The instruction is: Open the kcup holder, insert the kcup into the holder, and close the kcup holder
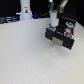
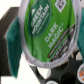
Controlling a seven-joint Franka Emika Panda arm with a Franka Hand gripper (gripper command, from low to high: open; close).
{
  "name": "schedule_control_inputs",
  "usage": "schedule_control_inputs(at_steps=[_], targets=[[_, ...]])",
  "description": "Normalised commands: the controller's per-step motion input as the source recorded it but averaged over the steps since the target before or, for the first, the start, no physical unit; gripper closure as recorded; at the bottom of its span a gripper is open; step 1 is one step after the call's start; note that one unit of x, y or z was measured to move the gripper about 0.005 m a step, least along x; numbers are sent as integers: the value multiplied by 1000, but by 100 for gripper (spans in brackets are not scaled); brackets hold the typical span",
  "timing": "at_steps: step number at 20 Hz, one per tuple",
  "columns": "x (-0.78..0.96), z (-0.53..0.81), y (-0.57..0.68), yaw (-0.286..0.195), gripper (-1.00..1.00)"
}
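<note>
Broad white tabletop (image 1: pixel 25 57), bare and roomy across the near side and toward the exterior view's left. Far back, a white bottle-like object with a dark mark (image 1: pixel 25 10), well apart from everything else. Toward the exterior view's right, black boxy kcup holder (image 1: pixel 61 34) with its pull-out tray drawn open; red- and blue-lidded pods (image 1: pixel 62 33) seated in the round slots, exact slots too blurred to tell. Directly above the tray, teal-fingered pincer (image 1: pixel 54 12), hanging close over the pods. Pinched between the teal fingers (image 2: pixel 11 42) in the wrist view, small white cup-shaped kcup with green foil lid (image 2: pixel 47 32) printed "Green Mountain Dark Magic", tilted, just over the dark slot rims.
</note>
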Motion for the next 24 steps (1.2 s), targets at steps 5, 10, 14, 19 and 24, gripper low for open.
schedule_control_inputs(at_steps=[5,10,14,19,24], targets=[[37,35,634,32,100],[3,-5,600,44,100],[-26,-23,560,54,100],[-135,-91,449,92,100],[-238,-138,271,122,100]])
